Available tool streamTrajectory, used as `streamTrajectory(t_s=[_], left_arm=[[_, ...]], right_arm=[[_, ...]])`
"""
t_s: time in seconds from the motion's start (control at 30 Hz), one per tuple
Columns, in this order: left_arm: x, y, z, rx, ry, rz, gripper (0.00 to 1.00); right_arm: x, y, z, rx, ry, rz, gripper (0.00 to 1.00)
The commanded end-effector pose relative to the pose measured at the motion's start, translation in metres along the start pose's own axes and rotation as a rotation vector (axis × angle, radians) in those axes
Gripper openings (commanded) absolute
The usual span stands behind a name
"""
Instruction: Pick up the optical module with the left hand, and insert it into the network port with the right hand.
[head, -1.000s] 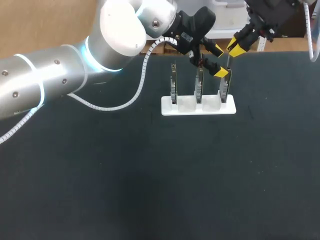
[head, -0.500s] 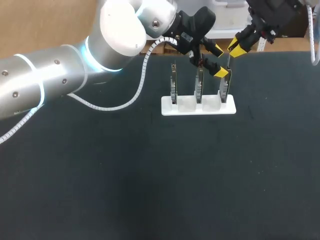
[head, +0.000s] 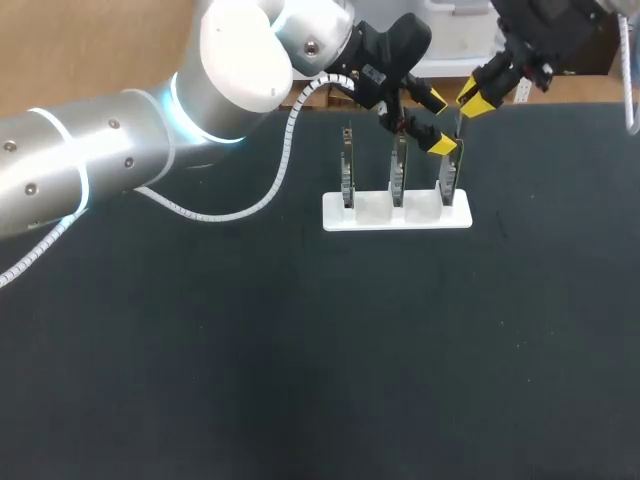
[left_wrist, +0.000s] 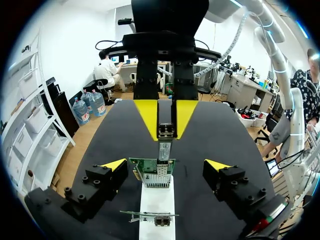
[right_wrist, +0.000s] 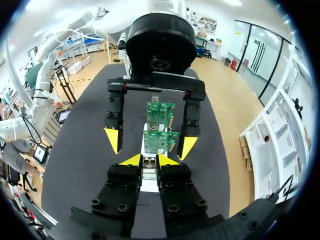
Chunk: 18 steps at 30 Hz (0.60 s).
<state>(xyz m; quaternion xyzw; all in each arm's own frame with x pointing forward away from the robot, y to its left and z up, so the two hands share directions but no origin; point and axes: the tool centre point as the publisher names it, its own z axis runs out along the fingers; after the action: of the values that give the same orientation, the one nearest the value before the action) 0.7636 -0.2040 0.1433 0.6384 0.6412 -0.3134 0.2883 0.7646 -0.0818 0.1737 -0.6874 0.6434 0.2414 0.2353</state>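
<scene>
My right gripper (left_wrist: 166, 117) is shut on the small silver optical module (left_wrist: 165, 132), which hangs over the top edge of a green network card (left_wrist: 152, 172). That card stands in the right-hand slot of a white stand (head: 397, 212). My left gripper (left_wrist: 165, 166) is open, its yellow tips on either side of the same card without touching it. In the right wrist view the module (right_wrist: 148, 172) sits between my right gripper's (right_wrist: 148, 160) fingers, with the card (right_wrist: 159, 141) just ahead and the left gripper (right_wrist: 151, 142) straddling it. From above, both grippers (head: 438, 122) (head: 476, 100) meet over the stand's right end.
Two more cards (head: 347, 170) (head: 398, 170) stand upright in the stand's left and middle slots. My left arm (head: 120, 150) stretches across the table's back left. The black table mat (head: 300, 360) lies in front of the stand.
My right gripper has drifted slightly to the right with the module. The left arm and the stand have stayed put.
</scene>
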Motion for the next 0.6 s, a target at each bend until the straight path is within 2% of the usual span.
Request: streamTrajectory(t_s=[0.03,0.6], left_arm=[[-0.0008,0.0021,0.0006,0.004,0.004,0.000,1.00],[-0.0008,0.0021,0.0006,0.004,0.004,0.000,1.00]], right_arm=[[-0.0005,0.0050,-0.0010,0.023,0.004,0.001,0.00],[0.0012,0.0018,0.0022,0.036,-0.030,0.017,0.00]])
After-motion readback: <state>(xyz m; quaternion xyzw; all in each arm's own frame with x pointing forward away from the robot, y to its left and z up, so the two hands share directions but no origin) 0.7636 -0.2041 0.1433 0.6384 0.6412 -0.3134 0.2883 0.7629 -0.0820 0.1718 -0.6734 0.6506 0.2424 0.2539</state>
